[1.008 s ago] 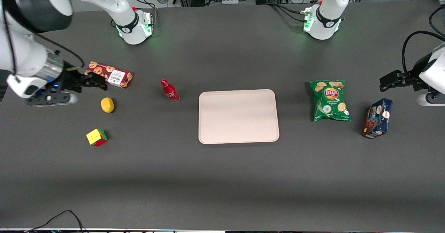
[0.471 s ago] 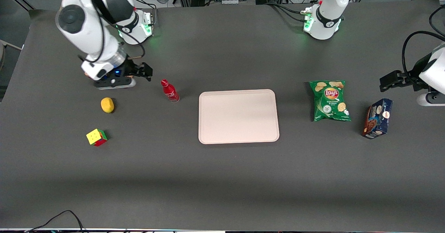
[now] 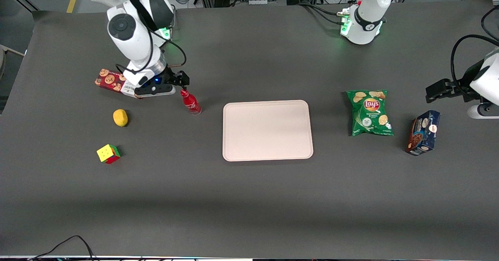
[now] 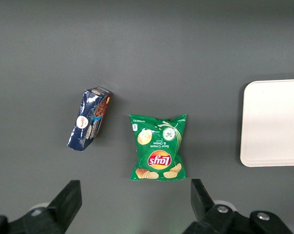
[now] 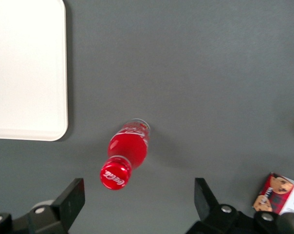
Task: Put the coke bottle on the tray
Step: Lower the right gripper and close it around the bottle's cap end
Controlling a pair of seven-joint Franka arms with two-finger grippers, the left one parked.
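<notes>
Since a second ago the right arm has swung in from the surface's edge; its claw (image 3: 182,82) now hangs spread wide above the upright coke bottle (image 3: 190,102), ready to straddle it. Beside the bottle, the tray (image 3: 267,152) waits bare.

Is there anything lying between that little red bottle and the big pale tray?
Nothing: bare dark table separates the coke bottle from the tray in both the front and right wrist views. The open gripper hovers well above the bottle's cap.
</notes>
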